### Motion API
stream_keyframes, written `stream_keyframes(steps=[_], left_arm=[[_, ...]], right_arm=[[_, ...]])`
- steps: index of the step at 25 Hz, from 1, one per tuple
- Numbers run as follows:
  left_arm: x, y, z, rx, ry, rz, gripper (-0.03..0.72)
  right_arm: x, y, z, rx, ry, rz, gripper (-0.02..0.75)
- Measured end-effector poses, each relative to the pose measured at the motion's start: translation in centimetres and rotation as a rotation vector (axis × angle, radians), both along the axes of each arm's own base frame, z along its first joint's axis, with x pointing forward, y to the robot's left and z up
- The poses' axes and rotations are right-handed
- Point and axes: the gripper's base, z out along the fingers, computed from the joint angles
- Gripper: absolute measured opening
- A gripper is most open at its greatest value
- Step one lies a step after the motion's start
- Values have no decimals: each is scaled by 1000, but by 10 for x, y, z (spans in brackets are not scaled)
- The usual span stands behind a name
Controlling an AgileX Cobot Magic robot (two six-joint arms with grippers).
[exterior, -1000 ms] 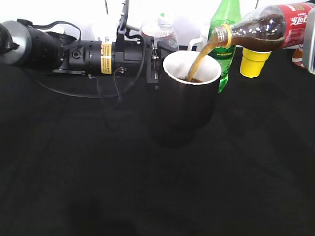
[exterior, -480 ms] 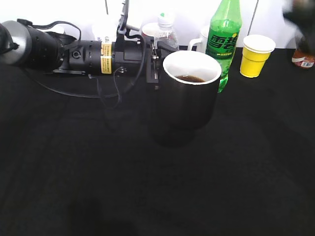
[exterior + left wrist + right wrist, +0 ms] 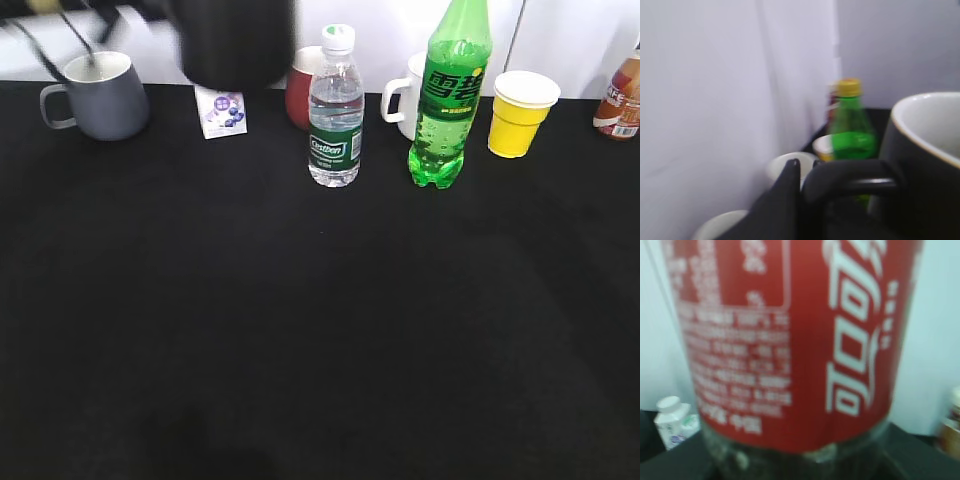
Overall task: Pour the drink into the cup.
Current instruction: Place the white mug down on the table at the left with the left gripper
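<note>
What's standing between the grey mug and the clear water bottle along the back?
In the exterior view, between the grey mug and the water bottle: a small white packet, a red cup, and the lifted black mug blurred above.

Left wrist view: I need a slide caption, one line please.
Black mug held by its handle in the left pincer, green bottle behind.

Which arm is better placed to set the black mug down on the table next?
Left. Its claw grips the black mug by its handle, raised above the table at back left. The right wrist view shows mostly the red-label bottle.
</note>
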Motion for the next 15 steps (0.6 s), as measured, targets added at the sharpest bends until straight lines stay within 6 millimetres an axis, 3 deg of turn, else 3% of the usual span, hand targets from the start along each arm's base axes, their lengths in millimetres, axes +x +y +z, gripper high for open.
stream_keyframes(steps=[4, 6, 10, 15], left_arm=[[-12, 25, 48, 29, -35, 224, 36], [-26, 39, 61, 44, -27, 408, 36], [-61, 71, 45, -95, 198, 758, 36], [-82, 86, 7, -145, 252, 914, 36]], right_arm=[[-9, -4, 5, -8, -4, -25, 366], [-9, -4, 5, -10, -1, -26, 366], [-9, -4, 5, -12, -2, -26, 366], [-9, -4, 5, -12, -5, -25, 366]])
